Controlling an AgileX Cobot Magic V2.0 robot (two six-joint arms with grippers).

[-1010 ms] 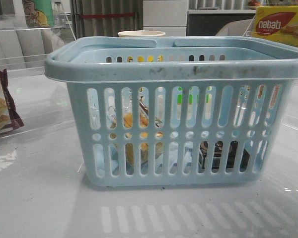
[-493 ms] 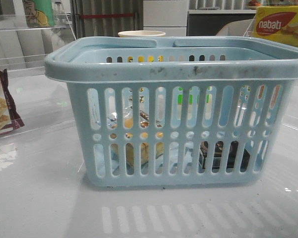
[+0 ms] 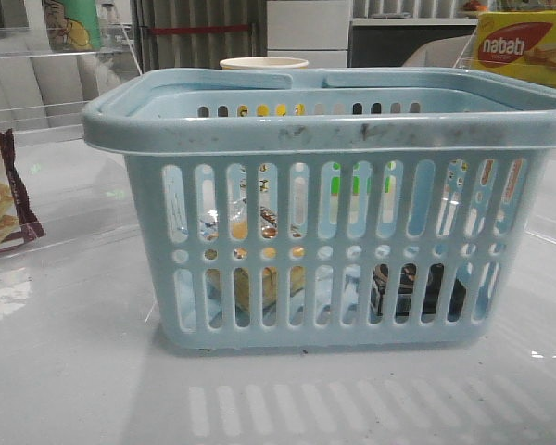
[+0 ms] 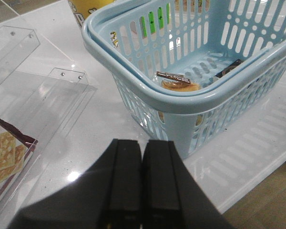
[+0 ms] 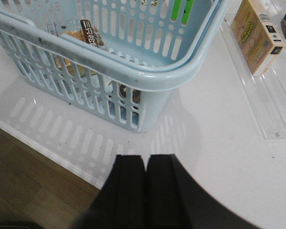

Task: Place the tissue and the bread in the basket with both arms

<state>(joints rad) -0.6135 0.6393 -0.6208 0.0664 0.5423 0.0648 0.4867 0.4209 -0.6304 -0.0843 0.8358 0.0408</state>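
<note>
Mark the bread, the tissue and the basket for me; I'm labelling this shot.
bread (image 4: 180,85): left wrist view, top of its wrapper.
tissue (image 3: 417,289): front view, dark side behind slots.
basket (image 3: 334,134): front view, near rim.

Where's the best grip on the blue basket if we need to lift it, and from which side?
Probably the two folding handles. Both lie flat along the basket's thick rim, one handle hugging its inner edge, so a pincer would first have to hook under it from inside and swing it up. Otherwise, pinch the rim straight from above: it is thick and open all round. Bread inside weights one end.
</note>
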